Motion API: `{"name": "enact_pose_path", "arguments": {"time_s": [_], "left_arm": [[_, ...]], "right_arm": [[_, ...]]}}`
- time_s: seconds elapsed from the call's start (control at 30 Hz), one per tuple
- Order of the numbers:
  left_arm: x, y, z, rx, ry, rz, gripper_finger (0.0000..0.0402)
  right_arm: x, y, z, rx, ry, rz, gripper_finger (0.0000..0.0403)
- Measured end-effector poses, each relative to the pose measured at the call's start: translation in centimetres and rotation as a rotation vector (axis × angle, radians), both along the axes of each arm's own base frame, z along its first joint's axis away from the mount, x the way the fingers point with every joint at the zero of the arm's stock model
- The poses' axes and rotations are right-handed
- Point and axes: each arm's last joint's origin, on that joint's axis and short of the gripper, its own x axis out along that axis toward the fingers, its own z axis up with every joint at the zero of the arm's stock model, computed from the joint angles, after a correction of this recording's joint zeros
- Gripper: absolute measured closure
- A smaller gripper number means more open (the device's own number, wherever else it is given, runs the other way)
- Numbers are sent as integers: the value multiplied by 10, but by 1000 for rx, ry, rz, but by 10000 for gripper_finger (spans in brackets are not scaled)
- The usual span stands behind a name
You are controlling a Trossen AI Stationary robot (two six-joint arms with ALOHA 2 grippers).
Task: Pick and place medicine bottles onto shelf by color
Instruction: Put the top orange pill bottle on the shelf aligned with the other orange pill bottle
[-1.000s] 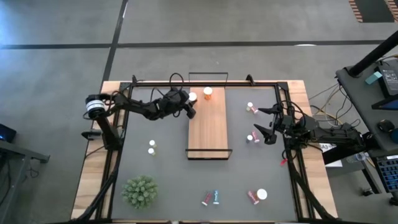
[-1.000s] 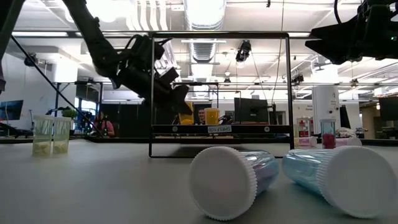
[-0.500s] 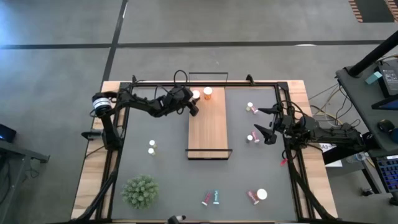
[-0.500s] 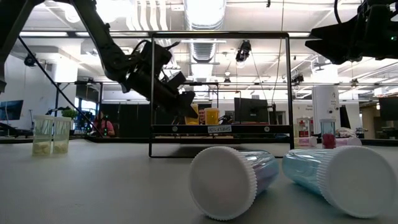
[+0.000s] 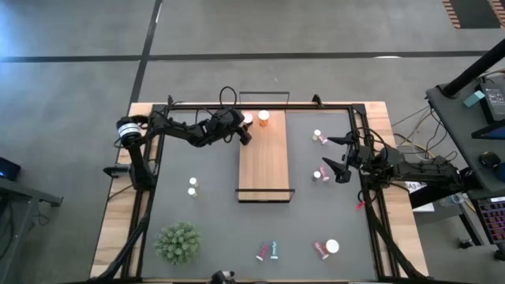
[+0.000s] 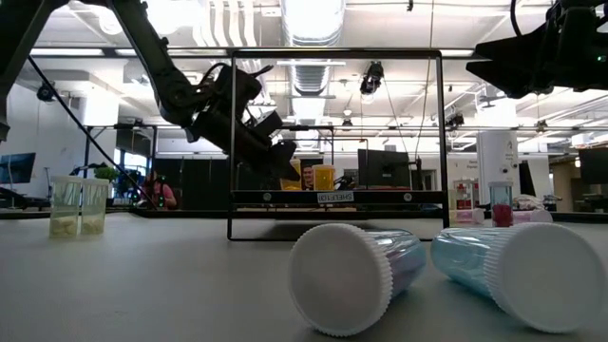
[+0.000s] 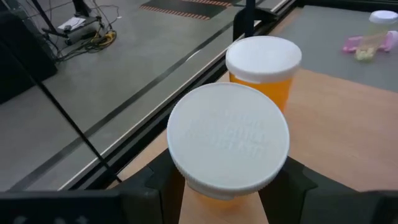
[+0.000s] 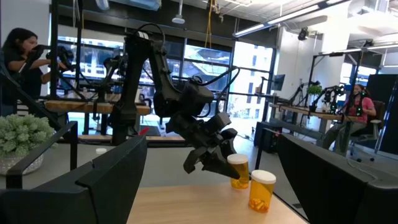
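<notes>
Closest to the table-height camera, two bottles lie on their sides on the grey surface point(image 5: 213, 213), white caps forward: a pale bluish one point(image 6: 353, 275) and a teal one point(image 6: 518, 271) just beside it. From above, more bottles are scattered along that near edge, another pair point(image 5: 319, 246) to the right, with a green spiky plant point(image 5: 177, 242) near the left corner.

Farther in, the shelf point(image 5: 264, 162), a light-wood board with black wire ends, runs down the middle. The right claw point(image 5: 341, 158) hangs over the right side of the surface, fingers spread and holding nothing, near a pink bottle point(image 5: 319, 175).

At the shelf's far end the left claw point(image 5: 245, 132) grips an orange bottle point(image 7: 227, 146) by its body, fingers closed on either side under the white cap. It sits over the far left corner of the board, just beside a second orange bottle point(image 7: 264, 71) standing upright there; whether the held one rests on the wood I cannot tell.

The risk is the close spacing. If the claw opens wide or drifts sideways, a finger or the held bottle could knock the neighbour over. The held bottle is also near the board's edge, so releasing it slightly off could let it tip off onto the surface.
</notes>
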Motion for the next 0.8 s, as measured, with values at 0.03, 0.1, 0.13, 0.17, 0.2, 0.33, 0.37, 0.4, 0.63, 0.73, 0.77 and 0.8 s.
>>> {"name": "enact_pose_path", "arguments": {"time_s": [0.03, 0.1, 0.13, 0.17, 0.2, 0.33, 0.37, 0.4, 0.63, 0.73, 0.77, 0.8], "left_arm": [[0, 0, 0, 0, 0, 0, 256], [0, 0, 0, 0, 0, 0, 256], [0, 0, 0, 0, 0, 0, 255], [0, 0, 0, -1, 0, 0, 256], [0, 0, 0, -2, 1, 0, 255], [-1, 0, -2, -8, 13, -1, 255], [-1, 0, -2, -9, 13, -1, 255], [-1, 0, -2, -9, 12, -1, 256], [-1, -1, -3, -32, 3, 8, 243], [-1, -1, -3, -33, 4, 8, 228], [-1, -1, -4, -33, 5, 8, 223], [-1, 0, -5, -34, 4, 8, 219]], "right_arm": [[0, 0, 0, 0, 0, 0, 53], [0, 0, 0, 0, 0, 0, 53], [0, 0, 0, 0, 0, 0, 53], [0, 0, 0, 0, 0, 1, 53], [0, 0, 0, 0, 0, 1, 53], [0, 0, 0, 0, 0, 0, 53], [0, 0, 0, 0, 0, 0, 53], [0, 0, 0, 0, 0, 0, 53], [0, 0, 0, 0, 0, 0, 53], [0, 0, 0, 0, 0, 0, 53], [0, 0, 0, 0, 0, 0, 53], [0, 0, 0, 0, 0, 1, 53]]}}
